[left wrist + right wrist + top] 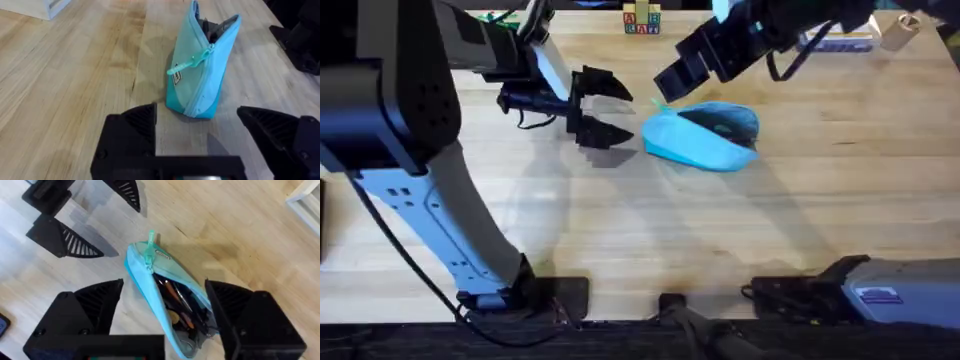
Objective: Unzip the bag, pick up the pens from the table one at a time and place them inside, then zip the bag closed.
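Bag (705,140) first: it is light blue and soft, and it lies on the wooden counter (720,230) a bit right of the middle.

Going from left to right in the overhead view, the left claw (605,110) comes first. It is black and its two fingers are spread wide apart. It holds nothing. It sits just beside the narrow end of the bag, with a small gap between them. The left wrist view shows that end of the bag (200,70) between the spread fingers (135,125) but farther off, not touching them.

Next is the bag itself. Its zipper is open along the wide part, and the dark inside shows. A light green pull tab (187,64) sticks out near the closed end. In the right wrist view, something orange and something dark (175,292) lie inside the open bag (165,295); they look like pens.

Last is the right claw (165,315). It hangs over the open bag, spread wide, pinching nothing. Small toy blocks (641,20) stand at the far edge of the counter.
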{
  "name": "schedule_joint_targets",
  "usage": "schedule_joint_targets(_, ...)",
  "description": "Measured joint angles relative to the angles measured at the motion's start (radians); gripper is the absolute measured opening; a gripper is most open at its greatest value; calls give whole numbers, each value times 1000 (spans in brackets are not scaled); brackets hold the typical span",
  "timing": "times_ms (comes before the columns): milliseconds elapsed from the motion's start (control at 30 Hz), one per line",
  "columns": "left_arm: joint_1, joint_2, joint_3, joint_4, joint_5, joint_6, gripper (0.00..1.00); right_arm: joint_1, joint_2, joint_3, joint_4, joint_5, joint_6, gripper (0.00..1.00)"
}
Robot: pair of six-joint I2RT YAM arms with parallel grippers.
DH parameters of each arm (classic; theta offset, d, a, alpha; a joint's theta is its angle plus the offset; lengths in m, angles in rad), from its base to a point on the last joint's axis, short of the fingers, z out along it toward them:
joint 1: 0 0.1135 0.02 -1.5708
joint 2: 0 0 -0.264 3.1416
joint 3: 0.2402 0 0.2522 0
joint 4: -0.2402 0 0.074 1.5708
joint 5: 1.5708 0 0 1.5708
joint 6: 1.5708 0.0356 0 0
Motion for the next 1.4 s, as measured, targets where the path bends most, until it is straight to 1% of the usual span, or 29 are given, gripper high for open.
schedule_joint_targets(300,0,0,0,0,0,0,993,2,55,0,0,36,28,996)
schedule_joint_targets(533,0,0,0,0,0,0,993,3,62,0,1,48,34,998)
schedule_joint_targets(967,0,0,0,0,0,0,993,66,62,0,1,42,41,997)
schedule_joint_targets(1267,0,0,0,0,0,0,993,69,63,0,1,6,41,997)
schedule_joint_targets(1400,0,0,0,0,0,0,993,69,88,3,3,-2,41,995)
